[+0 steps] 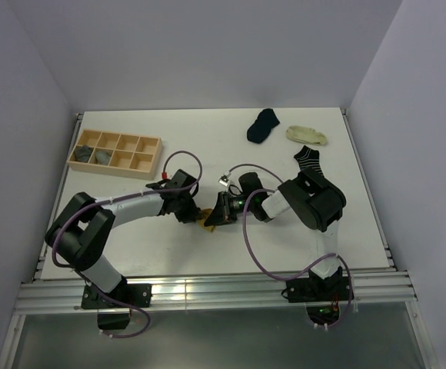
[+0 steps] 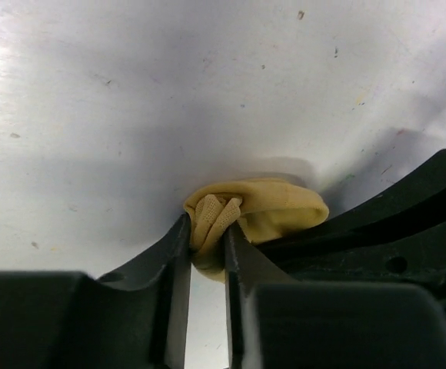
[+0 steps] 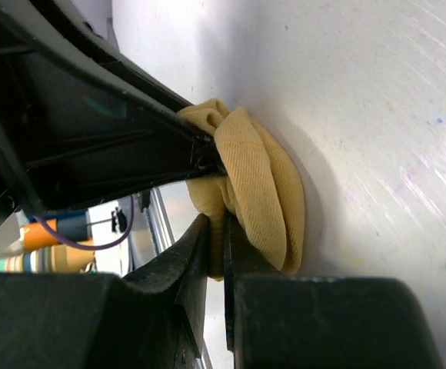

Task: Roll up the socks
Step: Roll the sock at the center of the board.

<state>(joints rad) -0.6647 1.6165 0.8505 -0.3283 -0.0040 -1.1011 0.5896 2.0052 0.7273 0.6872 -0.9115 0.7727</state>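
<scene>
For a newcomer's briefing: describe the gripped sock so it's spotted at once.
On the white table, front middle, the left gripper and right gripper meet. Both pinch one bunched sock. It alone is mustard-yellow; the navy sock, cream sock and striped sock lie loose far right.

Left wrist cam: left end effector (image 2: pixel 208 240) sits low at the table (image 2: pixel 131 100). Both black fingers (image 2: pixel 173 265) are pinched on a twisted fold of the mustard-yellow sock (image 2: pixel 273 211), with only a narrow gap between them and fabric filling it. The rest of the sock is bunched into a rounded lump just right of the fingers, lying on the table. Black hardware (image 2: pixel 407 223) comes in from the right, its edge touching the lump's lower right side. The table is white and glossy with small coloured specks.
</scene>
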